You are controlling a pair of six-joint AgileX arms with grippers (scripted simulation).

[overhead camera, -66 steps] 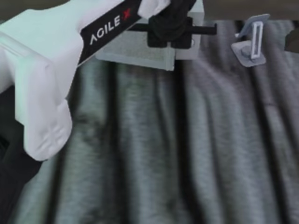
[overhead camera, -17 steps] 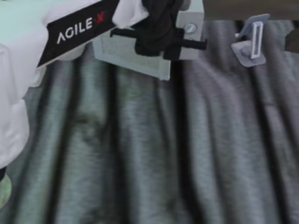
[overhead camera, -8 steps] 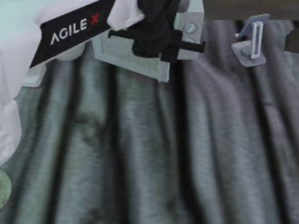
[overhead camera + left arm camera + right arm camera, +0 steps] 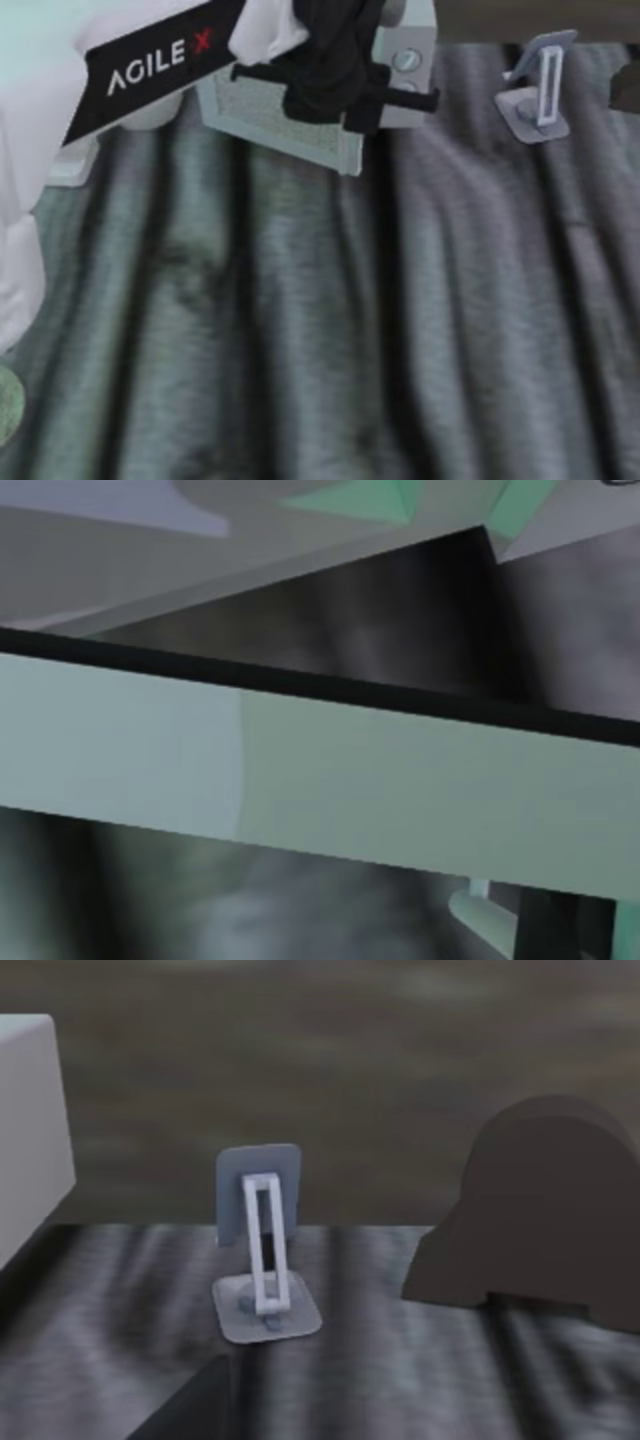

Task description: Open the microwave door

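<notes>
One microwave (image 4: 400, 70); one microwave door (image 4: 290, 125); two round knobs (image 4: 404, 60); one small pale stand (image 4: 537, 95); one dark domed object (image 4: 535, 1210).

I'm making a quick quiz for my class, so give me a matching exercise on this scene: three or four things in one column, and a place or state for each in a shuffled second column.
Things:
1. microwave door
2. knob panel
3. phone stand
4. left hand

Places or states:
A. apart on the cloth, right of the microwave
B. swung partly open, angled off the front
C. over the door's top edge
D. right end of the microwave's front

Pairs: 1-B, 2-D, 3-A, 4-C
</notes>
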